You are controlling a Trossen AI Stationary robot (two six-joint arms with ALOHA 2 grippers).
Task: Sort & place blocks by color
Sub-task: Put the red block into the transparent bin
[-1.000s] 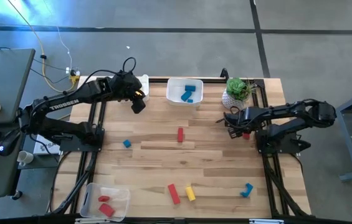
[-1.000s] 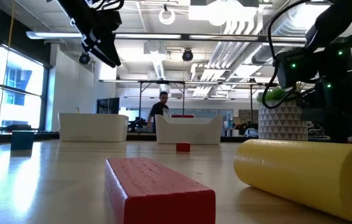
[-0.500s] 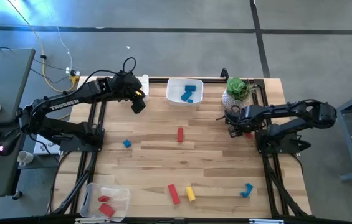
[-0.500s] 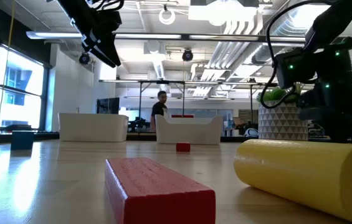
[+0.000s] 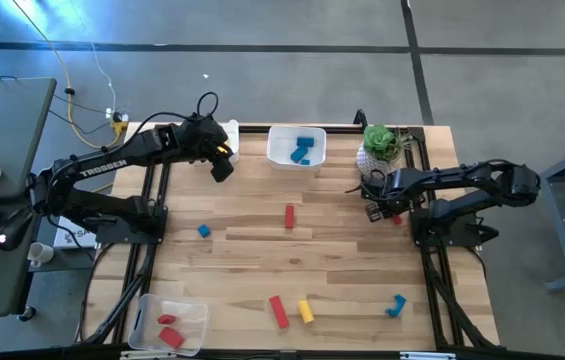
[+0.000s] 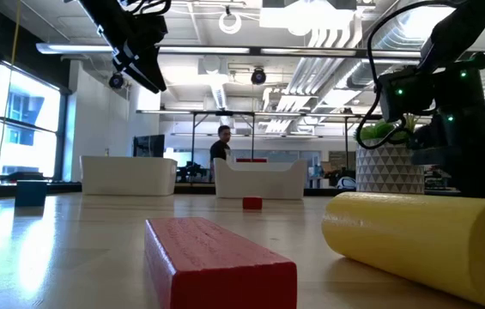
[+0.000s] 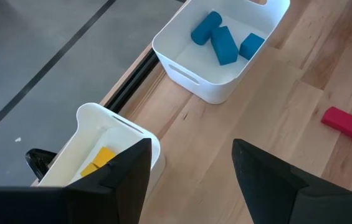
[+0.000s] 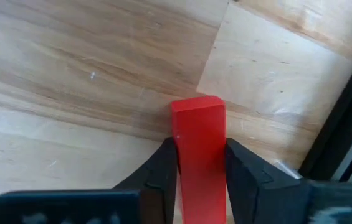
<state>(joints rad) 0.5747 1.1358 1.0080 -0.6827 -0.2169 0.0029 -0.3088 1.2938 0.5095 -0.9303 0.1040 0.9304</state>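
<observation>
L gripper (image 5: 221,167) hangs above the table's far-left part, fingers (image 7: 123,171) about half open w/ nothing between them. Just under and beside it: white bin (image 7: 110,134) at the far-left edge w/ a yellow block (image 7: 98,163) inside. To its right along the far edge, a second white bin (image 5: 295,147) w/ blue blocks (image 7: 224,43). Open wood between the gripper and a red bar (image 5: 289,216) mid-table; small blue cube (image 5: 203,231) sits nearer the left rail. Near-left corner: clear tray (image 5: 172,322) w/ red pieces. Near edge: red bar (image 5: 278,311) just beside a yellow cylinder (image 5: 305,310), blue curved piece (image 5: 395,305) further right.

R gripper (image 5: 385,208) is low at the table's right side, fingers (image 8: 160,171) clamped against both sides of a red block (image 8: 198,149). Potted plant (image 5: 380,146) just beyond it; black frame rail (image 8: 344,134) close on the outer side, so little room there.
</observation>
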